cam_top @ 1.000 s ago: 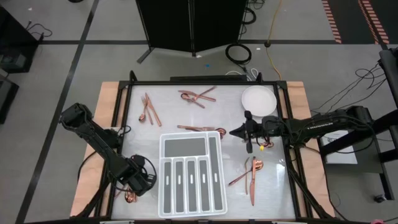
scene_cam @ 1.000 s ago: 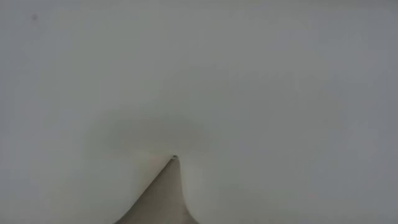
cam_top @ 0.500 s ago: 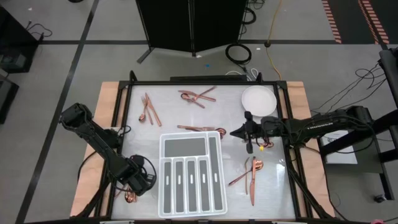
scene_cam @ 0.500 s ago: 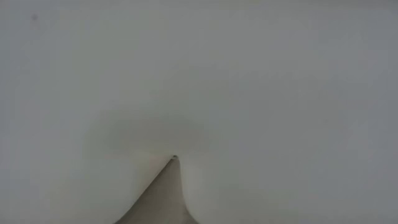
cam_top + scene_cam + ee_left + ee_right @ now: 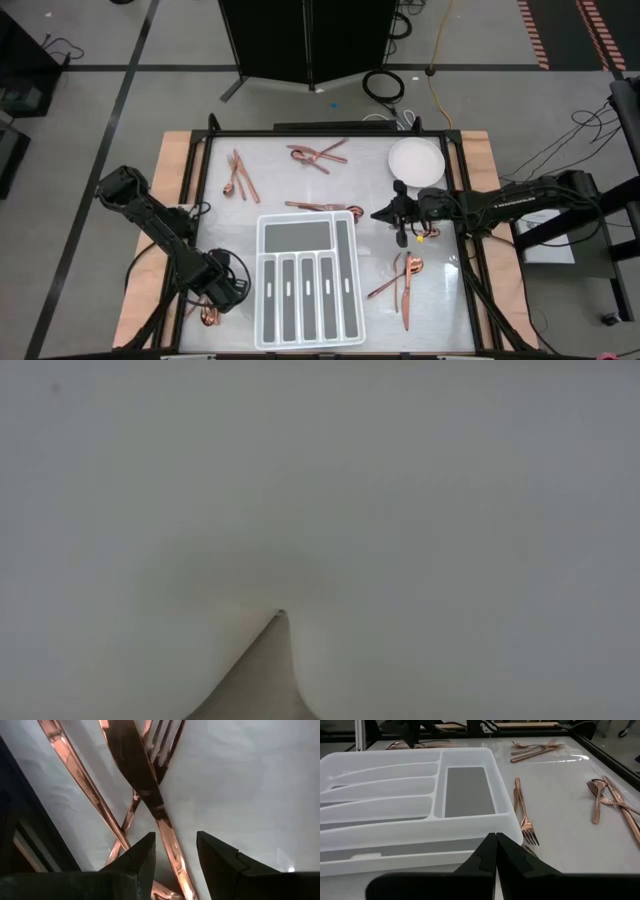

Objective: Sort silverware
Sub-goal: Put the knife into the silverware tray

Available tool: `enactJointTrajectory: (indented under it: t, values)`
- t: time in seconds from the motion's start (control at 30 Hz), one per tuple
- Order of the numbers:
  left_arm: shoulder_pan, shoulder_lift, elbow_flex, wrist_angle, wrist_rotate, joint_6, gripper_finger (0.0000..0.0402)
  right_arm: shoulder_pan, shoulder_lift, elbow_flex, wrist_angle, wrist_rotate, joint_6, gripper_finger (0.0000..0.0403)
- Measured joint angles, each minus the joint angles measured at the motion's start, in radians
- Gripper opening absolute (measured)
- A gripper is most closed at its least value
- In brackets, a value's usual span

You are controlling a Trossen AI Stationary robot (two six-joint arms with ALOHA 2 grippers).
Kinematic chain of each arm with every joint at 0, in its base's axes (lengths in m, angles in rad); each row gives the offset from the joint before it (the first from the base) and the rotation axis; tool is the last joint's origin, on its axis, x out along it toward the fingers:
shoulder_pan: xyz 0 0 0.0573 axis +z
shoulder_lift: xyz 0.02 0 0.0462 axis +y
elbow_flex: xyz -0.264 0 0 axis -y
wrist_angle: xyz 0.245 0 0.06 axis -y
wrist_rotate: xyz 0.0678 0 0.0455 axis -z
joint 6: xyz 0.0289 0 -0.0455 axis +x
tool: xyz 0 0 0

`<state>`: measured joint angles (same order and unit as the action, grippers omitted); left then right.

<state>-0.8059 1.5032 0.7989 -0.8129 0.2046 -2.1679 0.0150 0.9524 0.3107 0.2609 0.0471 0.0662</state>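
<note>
Mostly open glossy white counter (image 5: pixel 270 175); slim shiny copper silverware (image 5: pixel 318 154) lies in loose clusters around the white plastic divided tray (image 5: pixel 306 280), by the far edge and both sides. Left claw (image 5: pixel 175 855), fingers apart, straddles a copper knife (image 5: pixel 142 780) at the near left corner, not gripping. Right claw (image 5: pixel 495 847), shut and empty, hovers near the round white plate (image 5: pixel 415 160). No readable writing.
</note>
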Motion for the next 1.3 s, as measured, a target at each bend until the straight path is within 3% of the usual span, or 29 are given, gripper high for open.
enactJointTrajectory:
  t: [0.47, 0.87, 1.3]
  values:
    - [0.002, -0.004, -0.100, 0.129, 0.026, 0.002, 0.0144, 0.000, 0.000, 0.000, -0.029, 0.000, 0.024, 0.0000]
    - [0.002, -0.002, -0.100, 0.129, 0.024, 0.028, 0.0026, 0.000, 0.000, 0.000, -0.031, 0.000, 0.027, 0.0000]
    - [0.005, 0.001, -0.063, 0.110, -0.025, 0.064, 0.0015, 0.000, 0.000, 0.000, -0.030, 0.000, 0.027, 0.0000]
